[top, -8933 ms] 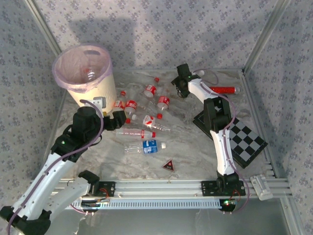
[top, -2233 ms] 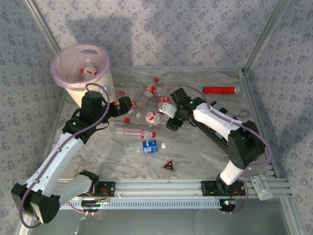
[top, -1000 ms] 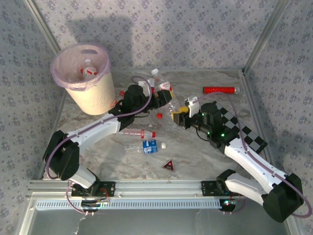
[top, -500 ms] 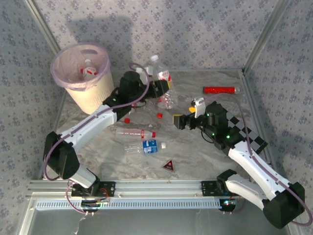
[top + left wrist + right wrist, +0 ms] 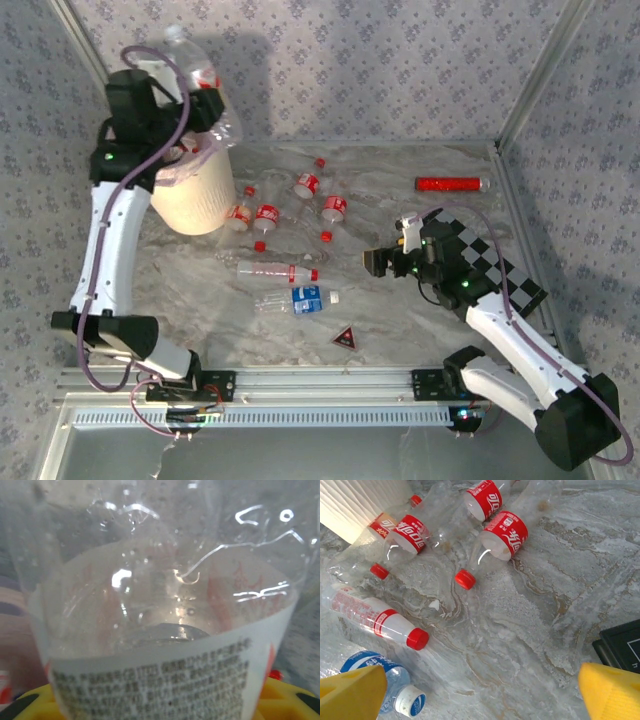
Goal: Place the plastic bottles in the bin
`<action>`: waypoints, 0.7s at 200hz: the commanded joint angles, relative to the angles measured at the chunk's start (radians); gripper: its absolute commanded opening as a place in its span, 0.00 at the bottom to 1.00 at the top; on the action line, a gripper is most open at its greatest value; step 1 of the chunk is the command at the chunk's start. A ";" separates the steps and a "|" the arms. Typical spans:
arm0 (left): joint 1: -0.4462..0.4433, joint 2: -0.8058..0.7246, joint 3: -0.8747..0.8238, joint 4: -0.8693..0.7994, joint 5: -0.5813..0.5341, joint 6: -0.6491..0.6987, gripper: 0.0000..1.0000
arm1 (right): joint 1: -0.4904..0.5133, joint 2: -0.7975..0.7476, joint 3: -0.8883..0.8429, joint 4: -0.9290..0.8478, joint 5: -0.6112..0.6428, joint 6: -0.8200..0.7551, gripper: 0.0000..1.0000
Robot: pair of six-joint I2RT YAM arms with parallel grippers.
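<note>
**While One Bottle Hangs Above the Bin, Most of the Rest Lie on the Table**

As my left jaws stand clamped on a clear, red-labelled held bottle (image 5: 203,82) high at 10 o'clock in the overhead view, it hangs tilted above the cream bin (image 5: 195,200). In the left wrist view its printed label sits pressed close, with my yellow left fingertips (image 5: 285,697) at the lower edge.

My right jaws are spread wide and grip nothing. They hover over bare table (image 5: 400,310) at about 3 o'clock of centre, just beside the checkerboard (image 5: 505,275). The yellow right fingertips (image 5: 350,692) sit in the lower corners of the right wrist view.

Most of the other plastic bottles (image 5: 300,200) lie on the table. A cluster of red-labelled ones sits toward 12 o'clock, just right of the bin, several of them touching. A red-capped bottle (image 5: 277,271) and a blue-labelled bottle (image 5: 300,300) lie side by side near centre. A red tube (image 5: 452,184) rests at 2 o'clock and a dark triangle (image 5: 346,337) at 6 o'clock.
</note>
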 commanded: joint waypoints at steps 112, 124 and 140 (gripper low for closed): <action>0.165 0.324 0.188 -0.358 -0.147 0.308 0.00 | -0.022 -0.030 -0.010 -0.105 0.041 -0.016 1.00; 0.166 0.355 0.206 -0.382 -0.132 0.319 0.00 | -0.024 -0.030 -0.011 -0.106 0.043 -0.016 1.00; 0.165 0.402 0.233 -0.419 -0.118 0.336 0.00 | -0.025 -0.029 -0.012 -0.106 0.045 -0.014 1.00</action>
